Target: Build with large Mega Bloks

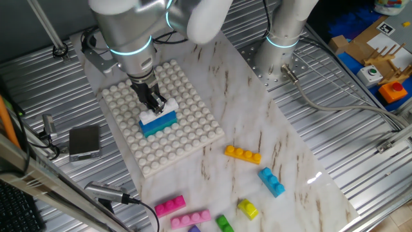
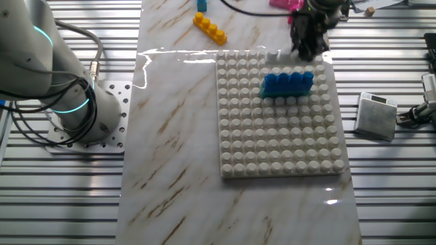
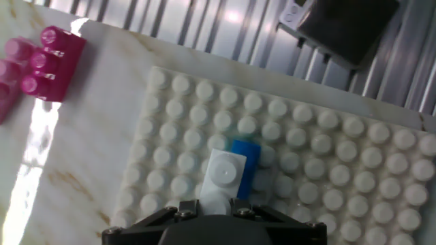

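A white studded baseplate [image 1: 187, 138] lies on the marble board. A blue Mega Blok [image 1: 159, 125] stands on it, and also shows in the other fixed view [image 2: 287, 83] and the hand view [image 3: 246, 160]. My gripper [image 1: 154, 103] is shut on a white Mega Blok [image 1: 156, 116], which is held in the air. In the hand view the white blok [image 3: 223, 173] sits between my fingers, with the gripper [image 3: 215, 204] at the bottom edge. In the other fixed view my gripper [image 2: 308, 42] is just behind the blue blok.
Loose bloks lie on the marble: orange [image 1: 243, 154], light blue [image 1: 271, 181], yellow [image 1: 248, 208], green [image 1: 224, 223], and two pink [image 1: 170, 205] [image 1: 190, 218]. A grey box [image 1: 84, 141] sits beside the baseplate. The arm base [image 1: 283, 38] stands at the back.
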Motion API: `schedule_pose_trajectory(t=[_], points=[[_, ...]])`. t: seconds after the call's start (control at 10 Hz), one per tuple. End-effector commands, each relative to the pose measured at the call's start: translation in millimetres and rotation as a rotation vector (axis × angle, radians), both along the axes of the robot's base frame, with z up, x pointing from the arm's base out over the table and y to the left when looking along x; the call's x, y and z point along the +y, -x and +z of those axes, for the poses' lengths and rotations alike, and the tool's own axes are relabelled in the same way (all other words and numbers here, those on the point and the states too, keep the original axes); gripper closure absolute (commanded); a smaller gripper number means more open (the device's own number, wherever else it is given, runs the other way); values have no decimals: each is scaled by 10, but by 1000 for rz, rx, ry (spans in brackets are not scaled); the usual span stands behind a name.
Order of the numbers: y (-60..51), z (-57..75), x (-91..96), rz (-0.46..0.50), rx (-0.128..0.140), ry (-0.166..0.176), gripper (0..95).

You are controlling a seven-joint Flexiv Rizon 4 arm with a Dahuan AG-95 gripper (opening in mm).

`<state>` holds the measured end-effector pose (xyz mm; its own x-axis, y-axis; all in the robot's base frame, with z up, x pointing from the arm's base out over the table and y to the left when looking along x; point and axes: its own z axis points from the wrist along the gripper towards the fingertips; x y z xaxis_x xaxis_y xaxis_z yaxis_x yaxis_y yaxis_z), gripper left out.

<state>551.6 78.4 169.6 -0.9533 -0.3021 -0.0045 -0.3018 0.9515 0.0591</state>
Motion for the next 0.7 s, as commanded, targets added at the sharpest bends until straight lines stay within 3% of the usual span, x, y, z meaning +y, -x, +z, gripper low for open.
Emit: schedule_pose_trajectory(t=[0.1,0.7], points=[[9,-14,-24,-10,-20,0,950],[-33,-149,-70,38,-60,-8,950]])
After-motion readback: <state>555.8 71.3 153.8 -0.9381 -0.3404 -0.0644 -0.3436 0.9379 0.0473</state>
